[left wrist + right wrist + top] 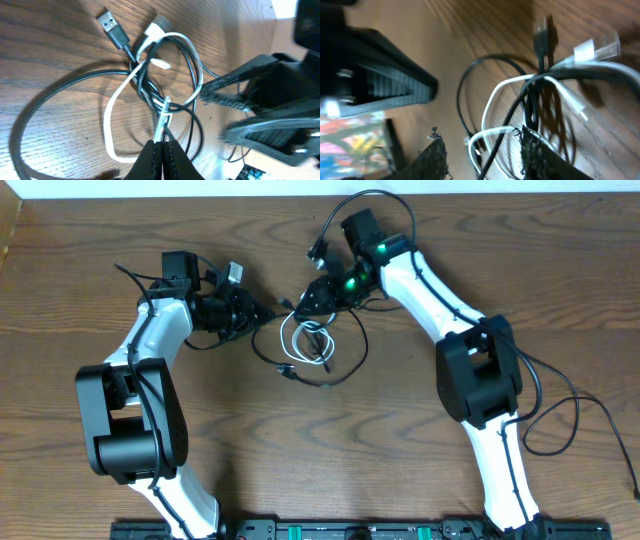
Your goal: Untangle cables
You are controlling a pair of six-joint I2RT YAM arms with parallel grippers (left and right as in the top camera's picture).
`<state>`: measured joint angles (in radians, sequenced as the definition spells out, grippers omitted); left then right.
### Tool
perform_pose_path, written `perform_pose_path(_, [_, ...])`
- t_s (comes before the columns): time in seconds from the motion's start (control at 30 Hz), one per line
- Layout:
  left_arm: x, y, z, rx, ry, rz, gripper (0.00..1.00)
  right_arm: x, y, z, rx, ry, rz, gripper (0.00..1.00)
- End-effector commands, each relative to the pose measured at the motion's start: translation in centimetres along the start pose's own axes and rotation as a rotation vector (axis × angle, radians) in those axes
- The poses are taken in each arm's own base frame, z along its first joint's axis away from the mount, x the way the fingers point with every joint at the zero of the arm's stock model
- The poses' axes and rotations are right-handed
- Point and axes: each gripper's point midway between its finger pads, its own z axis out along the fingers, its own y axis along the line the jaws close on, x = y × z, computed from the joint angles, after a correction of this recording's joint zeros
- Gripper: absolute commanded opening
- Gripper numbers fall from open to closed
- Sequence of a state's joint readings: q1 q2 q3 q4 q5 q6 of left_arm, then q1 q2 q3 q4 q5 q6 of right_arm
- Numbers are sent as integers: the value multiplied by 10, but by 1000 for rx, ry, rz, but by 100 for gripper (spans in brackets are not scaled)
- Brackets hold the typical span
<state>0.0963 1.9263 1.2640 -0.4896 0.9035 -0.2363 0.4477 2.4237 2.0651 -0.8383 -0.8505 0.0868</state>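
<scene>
The cables (305,340) lie tangled mid-table: one white cord looped through several thin black ones. My left gripper (262,313) is at the bundle's left edge. In the left wrist view its jaws (162,146) are shut on nothing. A black USB plug (111,25) and a white plug (156,27) lie beyond them. My right gripper (312,298) is at the bundle's upper edge. Its jaws (485,150) are open, with white and black strands of the cables (540,85) passing between the fingers.
The right arm's own thick black cords loop above its wrist (380,200) and trail at the right (570,410). The two grippers are close together; the right one fills the right side of the left wrist view (260,90). The table's far edge (200,192) is near.
</scene>
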Motion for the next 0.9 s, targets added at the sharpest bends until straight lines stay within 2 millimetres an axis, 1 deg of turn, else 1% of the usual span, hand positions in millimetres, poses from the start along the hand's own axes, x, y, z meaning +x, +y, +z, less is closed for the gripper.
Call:
perform_pose_path(0.0, [-2,8,-2,-41,-16,-21,8,-7,21,-17,-185,-28,0,57])
perform_pose_path(0.07, [-2,9,-2,-51,-19,-21,8,-11,13,-23,-172,-44,30,59])
perform_pose_path(0.13, [-2,9,-2,-50,-17,-19,9,-13,-4,-25,-91,-56,45,57])
perform_pose_path(0.17, [-2,8,-1,-51,-16,-18,12,-12,-14,-24,-32,-57,60,57])
perform_pose_path(0.2, [-1,8,0,-55,-15,-16,15,-11,-32,-24,72,-59,92,55])
perform_pose_path(0.23, [-1,9,1,-66,-16,-17,17,-10,-39,-24,116,-61,102,54])
perform_pose_path(0.3, [-2,17,4,-129,-28,-30,26,-10,-58,-23,253,-70,122,52])
perform_pose_path(0.33, [-2,20,5,-155,-33,-34,29,-10,-61,-22,283,-70,125,51])
perform_pose_path(0.37, [-2,24,7,-196,-42,-34,38,-9,-66,-20,332,-69,118,51])
perform_pose_path(0.4, [-3,27,9,-227,-49,-39,41,-8,-68,-17,363,-65,112,51])
perform_pose_path(0.43, [-2,25,13,-245,-51,-29,43,-6,-69,-13,396,-60,106,51])
perform_pose_path(0.57, [0,13,26,-245,-50,26,44,2,-80,-6,516,-57,142,51])
perform_pose_path(0.7, [-7,22,32,-382,-125,-3,44,15,-83,14,524,-51,171,50])
perform_pose_path(0.8, [-12,24,35,-437,-170,-9,44,17,-86,27,512,-70,166,50])
perform_pose_path(0.87, [-16,22,40,-451,-198,-8,44,18,-87,38,500,-88,139,51])
